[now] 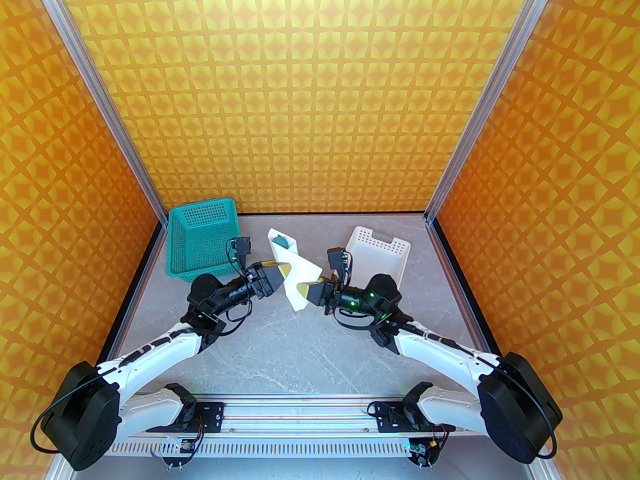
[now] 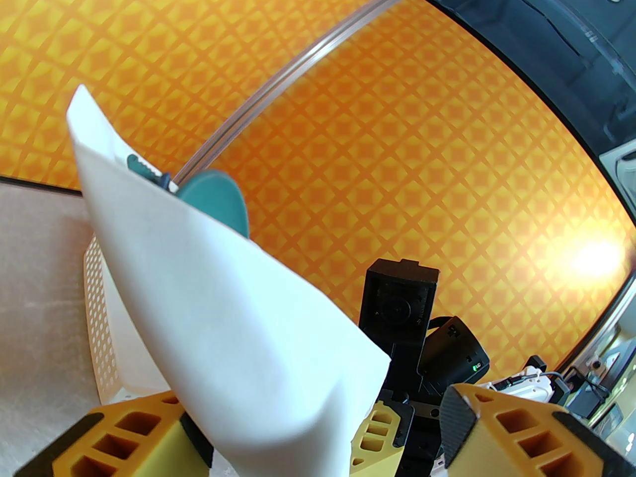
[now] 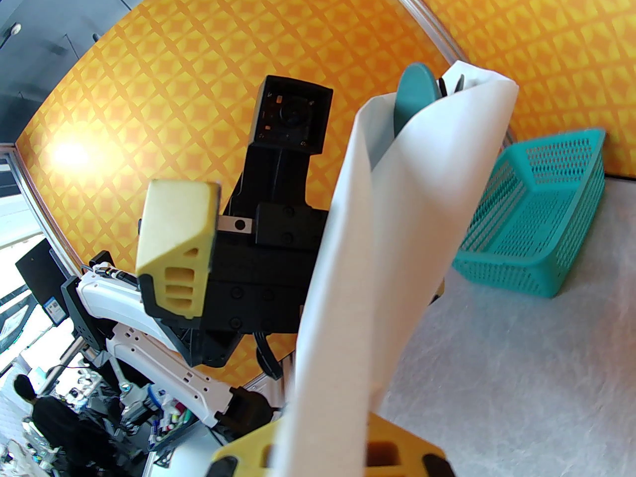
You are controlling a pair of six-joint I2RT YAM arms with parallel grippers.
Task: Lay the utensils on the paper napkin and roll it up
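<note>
Rolled paper napkin [image 2: 223, 316], knife [image 2: 143, 168] teeth from left wrist, basket [image 3: 536, 226] from right

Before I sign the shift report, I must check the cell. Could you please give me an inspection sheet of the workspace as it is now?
Surface: grey marble-look table, no spills seen.
Job's things: paper napkin wrapped around the utensils, held above the table; spoon bowl sticks out on top.
Clutter: teal basket far left, white tray far right.
Grippers: right gripper shut on the napkin's lower end; left gripper open around it.
Cables: black cables loop at the wrists, off the napkin.
Surroundings: orange patterned walls.
</note>
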